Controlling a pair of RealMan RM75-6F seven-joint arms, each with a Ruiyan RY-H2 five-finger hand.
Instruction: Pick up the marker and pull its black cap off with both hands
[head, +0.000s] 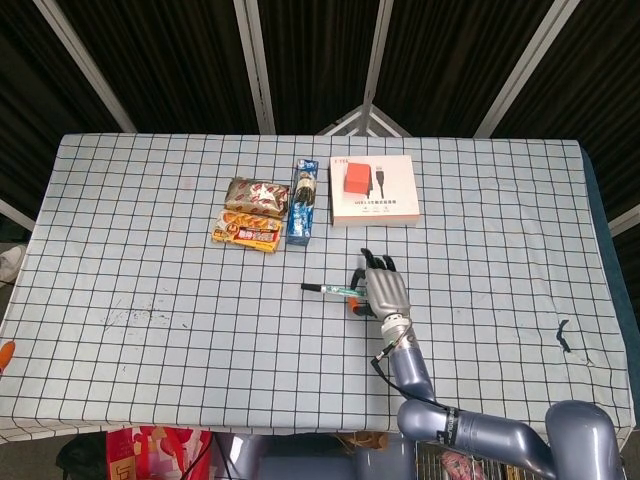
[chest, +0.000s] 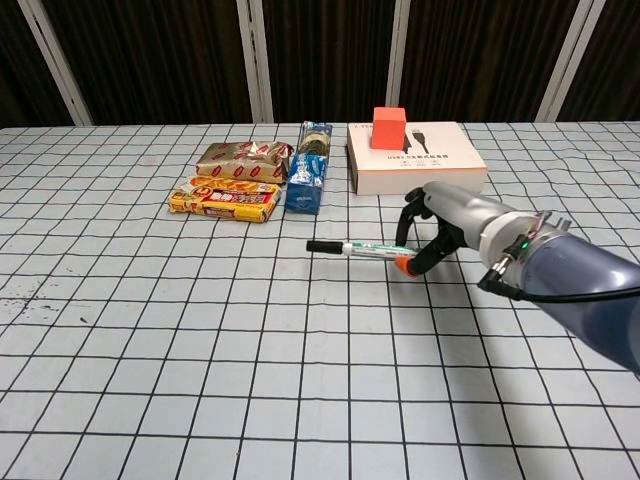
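The marker (chest: 360, 249) is a slim white pen whose black cap (chest: 320, 245) points left and whose other end points right. My right hand (chest: 447, 222) grips it at the uncapped end, fingers curled over the barrel. The marker sticks out to the left, nearly level and just above the checked cloth. In the head view, the marker (head: 328, 291) and the right hand (head: 386, 291) are near the table's middle, in front of the white box. Only a tip of my left hand appears, at the left edge of the head view.
A white box (chest: 415, 158) with an orange cube (chest: 388, 128) on it lies behind the hand. To its left are a blue packet (chest: 308, 170) and two snack packs (chest: 244, 158) (chest: 225, 200). The checked cloth (chest: 200, 340) covers the table.
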